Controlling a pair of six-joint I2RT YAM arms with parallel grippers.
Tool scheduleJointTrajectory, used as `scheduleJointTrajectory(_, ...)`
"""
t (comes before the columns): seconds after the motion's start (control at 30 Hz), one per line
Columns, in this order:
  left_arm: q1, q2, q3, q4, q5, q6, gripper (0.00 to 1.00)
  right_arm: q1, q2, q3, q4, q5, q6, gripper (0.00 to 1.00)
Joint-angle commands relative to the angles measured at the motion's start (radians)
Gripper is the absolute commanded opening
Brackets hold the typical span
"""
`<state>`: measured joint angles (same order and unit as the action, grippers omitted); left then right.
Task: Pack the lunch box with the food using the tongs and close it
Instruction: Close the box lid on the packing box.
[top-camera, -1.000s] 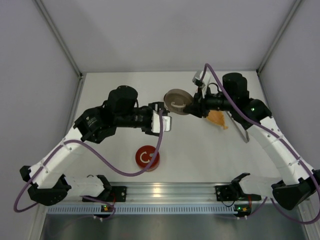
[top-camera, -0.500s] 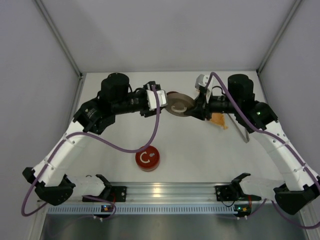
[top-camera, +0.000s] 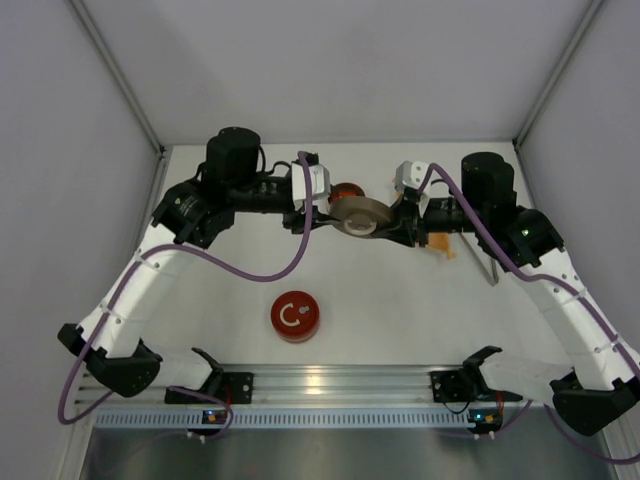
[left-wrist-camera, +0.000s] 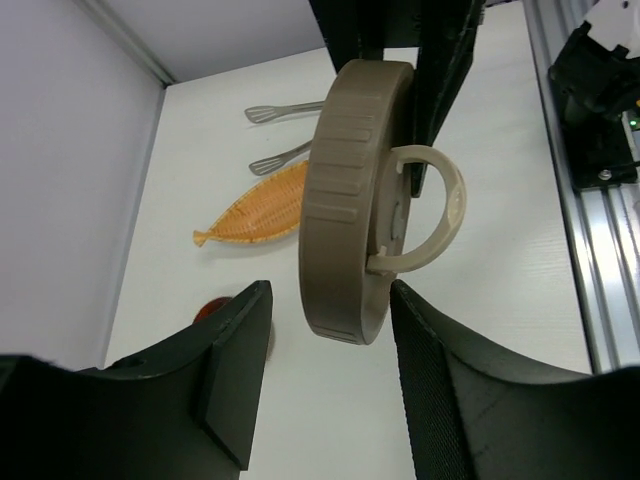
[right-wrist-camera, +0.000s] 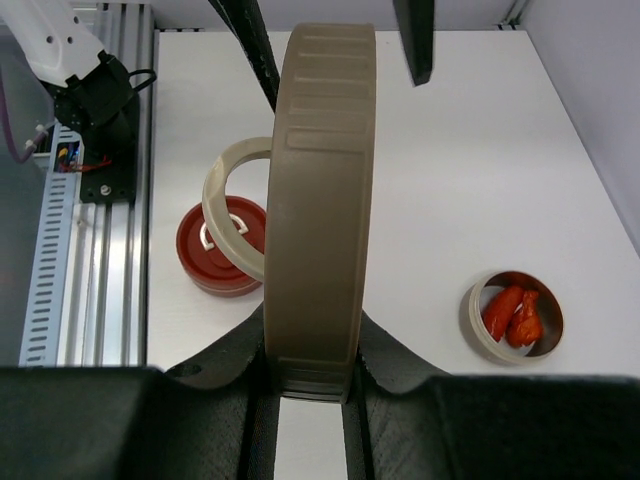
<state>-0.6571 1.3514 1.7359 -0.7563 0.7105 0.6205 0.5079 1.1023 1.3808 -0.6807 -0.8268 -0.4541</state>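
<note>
Pinching tan lid (right-wrist-camera: 320, 200) in right jaws, left jaws released, right wrist view shows red slices (right-wrist-camera: 512, 315)

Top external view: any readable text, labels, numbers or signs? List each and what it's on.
No readable text in any view.
Red lid: the white C-shaped mark looks like a folded handle, not a letter.
Tan lid: ribs only, no lettering.
Base electronics: lit LEDs; any print is too small to read.
</note>
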Motion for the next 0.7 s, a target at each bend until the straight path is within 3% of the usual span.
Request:
scheduleJointTrajectory(0.0, 0.004, 0.014, 0.039, -0.038, 0.122, -0.016, 0.55, 0.014, -0.013, 0.021, 0.003, -0.054, -0.032, 0.00)
scheduleJointTrajectory(0.33, 0.004, 0.049, 0.057, -0.097, 0.158, -0.057, 0.39, 0.027, 0.004, 0.049, 0.020, -0.074, -0.009, 0.00)
scheduleJointTrajectory(0.5, 0.004, 0.052, 0.051, -0.094, 0.161, -0.097, 0.13, 0.032, 0.007, 0.049, 0.017, -0.061, 0.003, 0.00)
scheduleJointTrajectory(0.6, 0.005, 0.051, 0.044, -0.075, 0.144, -0.146, 0.00, 0.031, 0.005, 0.047, 0.024, -0.025, 0.032, 0.24)
scheduleJointTrajectory(0.63, 0.007, 0.051, 0.042, -0.072, 0.135, -0.162, 0.00, 0.030, 0.004, 0.047, 0.026, -0.011, 0.038, 0.47)
scheduleJointTrajectory(0.67, 0.011, 0.051, 0.040, -0.060, 0.129, -0.177, 0.00, 0.030, 0.001, 0.047, 0.026, 0.038, 0.049, 0.55)
